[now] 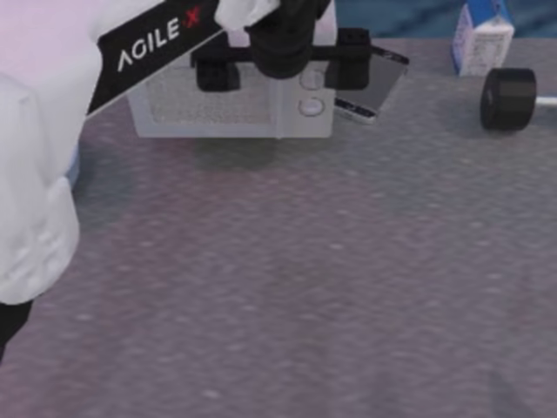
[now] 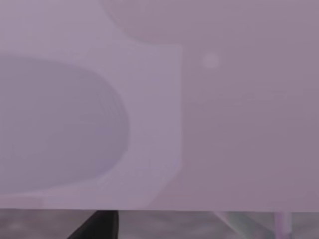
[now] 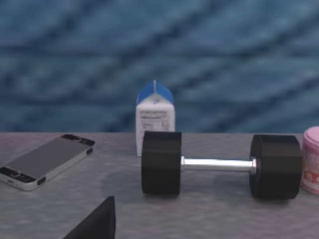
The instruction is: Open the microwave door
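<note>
The white microwave [image 1: 231, 117] stands at the back of the table, left of centre. Its door [image 1: 204, 100], with a grey mesh window, lies flush with the front, beside two round knobs [image 1: 311, 93]. My left gripper [image 1: 285, 68] hangs over the microwave's upper front edge, open wide. One finger [image 1: 218, 74] is over the door window and the other [image 1: 352, 61] is past the knob panel. In the left wrist view a pale microwave surface [image 2: 159, 99] fills nearly everything. My right arm is out of the top view.
A phone [image 1: 376, 84] lies just right of the microwave. Farther right are a blue and white milk carton [image 1: 481, 39] and a black dumbbell [image 1: 509, 98]. In the right wrist view a pink tub [image 3: 311, 159] stands beside the dumbbell [image 3: 219, 164].
</note>
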Controlling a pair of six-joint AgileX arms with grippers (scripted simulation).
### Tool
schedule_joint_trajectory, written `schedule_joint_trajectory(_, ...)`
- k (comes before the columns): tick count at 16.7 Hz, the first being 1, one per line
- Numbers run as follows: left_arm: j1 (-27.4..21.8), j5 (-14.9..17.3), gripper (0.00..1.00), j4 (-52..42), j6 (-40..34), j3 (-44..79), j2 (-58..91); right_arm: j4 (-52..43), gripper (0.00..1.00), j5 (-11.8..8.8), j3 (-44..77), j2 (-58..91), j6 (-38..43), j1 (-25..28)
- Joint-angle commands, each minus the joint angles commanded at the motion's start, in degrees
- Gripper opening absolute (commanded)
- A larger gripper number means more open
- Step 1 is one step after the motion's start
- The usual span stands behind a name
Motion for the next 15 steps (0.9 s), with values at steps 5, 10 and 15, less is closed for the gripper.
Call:
schedule_joint_trajectory(5, 0.00, 0.00, 0.47, 0.00, 0.00, 0.00, 0.00, 0.00, 1.00, 0.00, 0.00, 0.00, 0.00, 0.00)
schedule_joint_trajectory(10, 0.00, 0.00, 0.10, 0.00, 0.00, 0.00, 0.00, 0.00, 1.00, 0.00, 0.00, 0.00, 0.00, 0.00)
schedule_joint_trajectory(15, 0.00, 0.00, 0.00, 0.00, 0.00, 0.00, 0.00, 0.00, 1.00, 0.00, 0.00, 0.00, 0.00, 0.00)
